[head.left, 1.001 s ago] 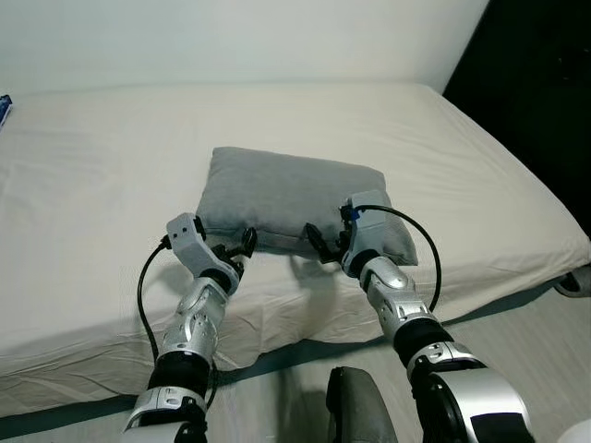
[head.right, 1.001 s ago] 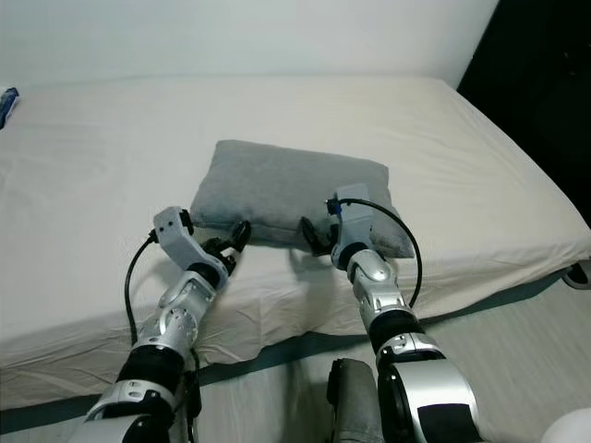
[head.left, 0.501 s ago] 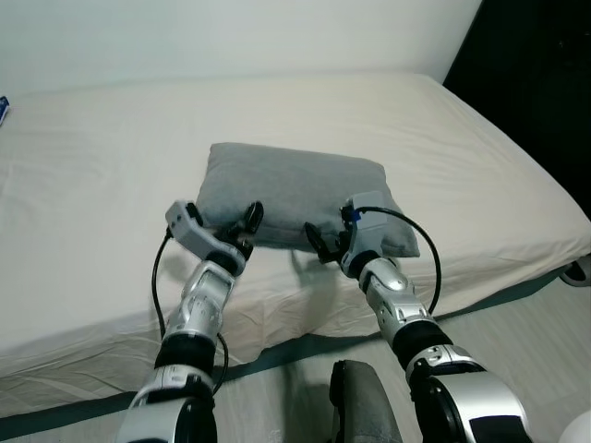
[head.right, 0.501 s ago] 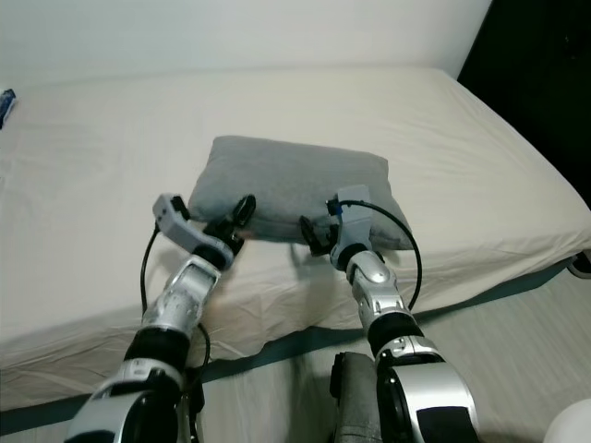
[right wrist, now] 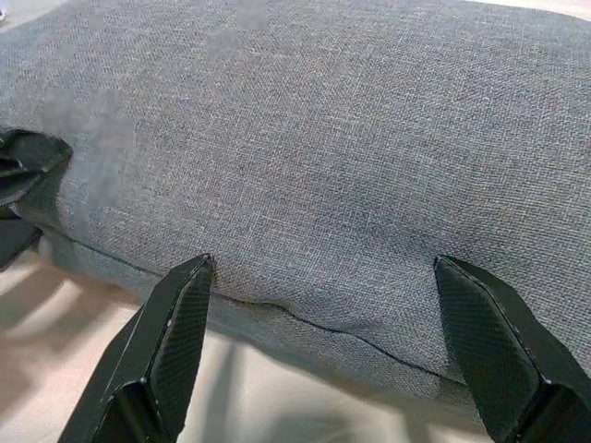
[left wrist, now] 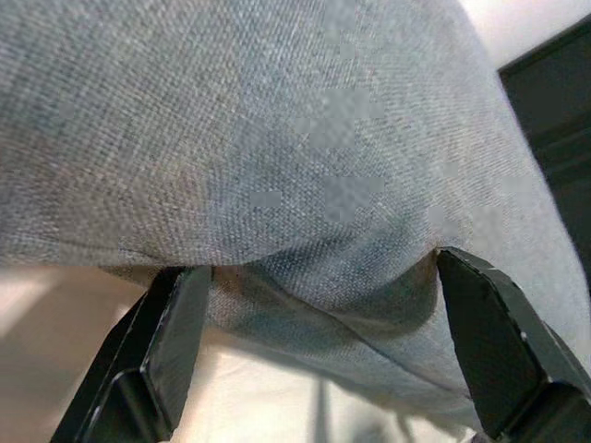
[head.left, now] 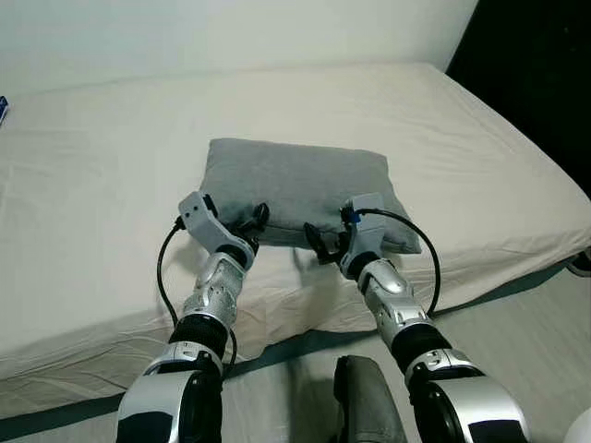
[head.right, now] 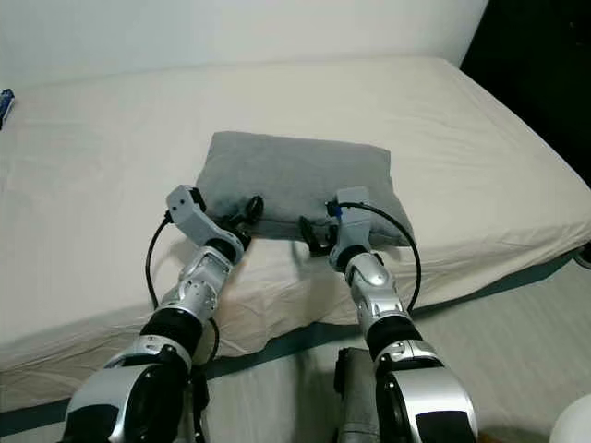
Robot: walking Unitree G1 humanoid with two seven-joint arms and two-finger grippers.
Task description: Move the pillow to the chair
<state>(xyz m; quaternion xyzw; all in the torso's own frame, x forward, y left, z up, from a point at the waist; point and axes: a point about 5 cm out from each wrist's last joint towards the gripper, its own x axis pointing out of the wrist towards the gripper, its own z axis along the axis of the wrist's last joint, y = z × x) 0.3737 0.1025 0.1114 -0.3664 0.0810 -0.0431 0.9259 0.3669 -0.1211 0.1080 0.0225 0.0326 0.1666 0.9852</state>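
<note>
A grey fabric pillow [head.left: 295, 183] lies flat on the bed [head.left: 102, 185], which has a cream sheet. My left gripper [head.left: 255, 221] is open at the pillow's near left edge, and in the left wrist view its fingers [left wrist: 172, 343] straddle the pillow [left wrist: 305, 138] and press into the fabric. My right gripper [head.left: 319, 245] is open at the near right edge. In the right wrist view its fingers [right wrist: 177, 340] stand wide apart against the side of the pillow [right wrist: 314, 157].
The bed's front edge drops to a pale floor [head.left: 531, 323]. To the right of the bed is a dark panel [head.left: 540, 65]. A small blue thing [head.left: 3, 109] lies at the far left of the bed. A dark grey object [head.left: 365, 406] sits low between my arms.
My left gripper has moved forward and inward until its fingers reach the pillow's near left edge. The right gripper has stayed at the near right edge. The view has shifted slightly.
</note>
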